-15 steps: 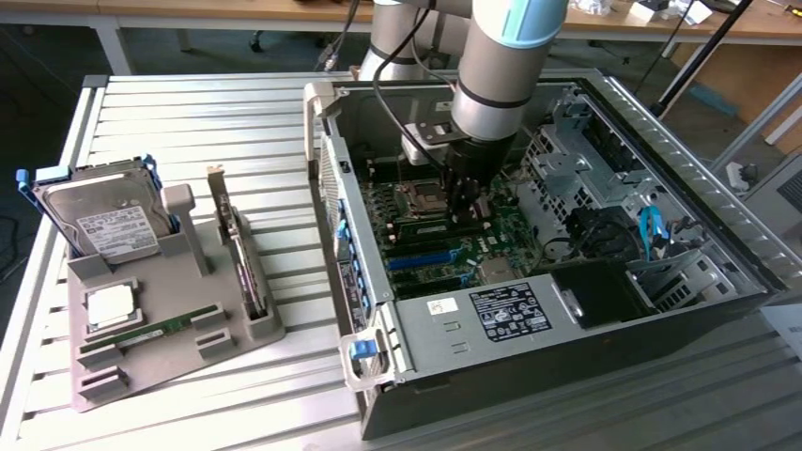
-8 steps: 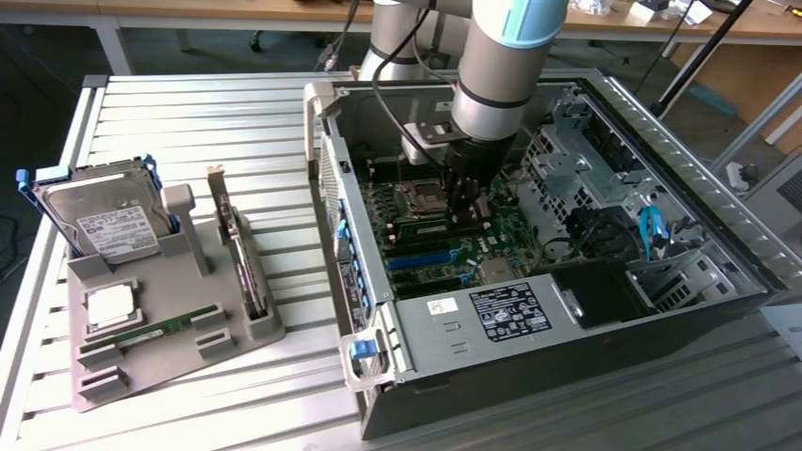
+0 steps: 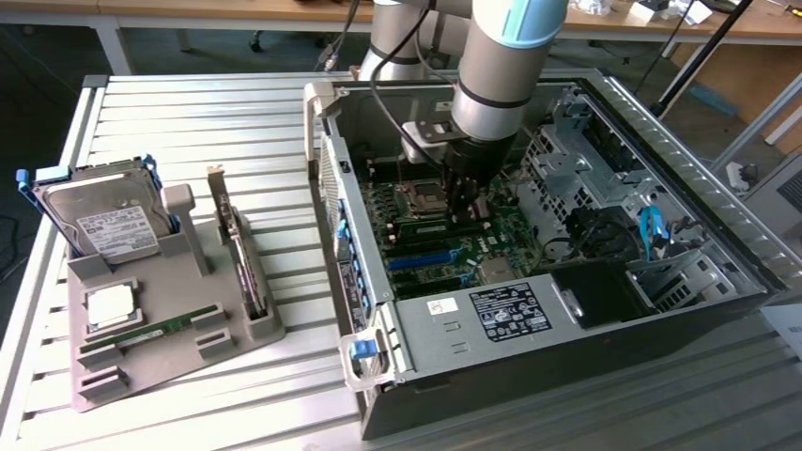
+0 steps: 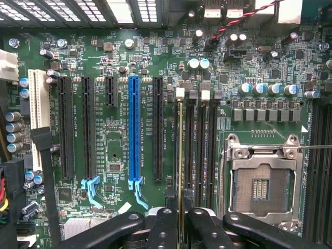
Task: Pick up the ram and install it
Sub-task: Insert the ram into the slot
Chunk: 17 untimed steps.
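Two black fingers (image 4: 165, 228) of the gripper (image 4: 180, 215) are being pressed onto the ram (image 4: 180, 155), which is being pinched edge-on and is showing as a thin line along the memory slots (image 4: 199, 150), between the long black slot (image 4: 157, 129) and the empty socket (image 4: 262, 184). Whether it is being seated in a slot or held just above cannot be told. At the centre of the exterior view, the arm (image 3: 501, 56) is being held down inside the open case (image 3: 420, 348), over the motherboard (image 3: 508, 235). At that frame's lower left, a grey tray (image 3: 188, 362) is being occupied by a hard drive (image 3: 107, 221), a silver chip (image 3: 111, 305), a second green stick (image 3: 157, 331) and an upright card (image 3: 239, 258).
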Motion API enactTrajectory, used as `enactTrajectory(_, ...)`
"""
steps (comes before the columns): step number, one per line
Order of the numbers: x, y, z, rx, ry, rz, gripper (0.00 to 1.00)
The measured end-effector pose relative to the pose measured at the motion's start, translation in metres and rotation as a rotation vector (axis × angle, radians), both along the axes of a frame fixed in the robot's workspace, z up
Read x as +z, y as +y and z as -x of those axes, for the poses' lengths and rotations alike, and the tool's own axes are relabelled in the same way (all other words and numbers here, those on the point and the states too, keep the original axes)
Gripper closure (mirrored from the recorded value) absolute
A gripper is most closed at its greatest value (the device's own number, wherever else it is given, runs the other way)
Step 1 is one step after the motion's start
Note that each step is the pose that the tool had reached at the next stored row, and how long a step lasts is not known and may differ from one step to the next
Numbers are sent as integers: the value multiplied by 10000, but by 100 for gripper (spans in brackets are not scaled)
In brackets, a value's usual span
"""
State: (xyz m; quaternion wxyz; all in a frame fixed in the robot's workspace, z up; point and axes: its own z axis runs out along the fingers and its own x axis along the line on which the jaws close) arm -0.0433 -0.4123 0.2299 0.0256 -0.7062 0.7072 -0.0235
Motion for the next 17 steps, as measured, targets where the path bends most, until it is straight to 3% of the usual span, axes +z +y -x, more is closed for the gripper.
enactTrajectory(3,-1,0,0,-225,0,1,85)
enactTrajectory(17,-1,0,0,-153,0,41,85)
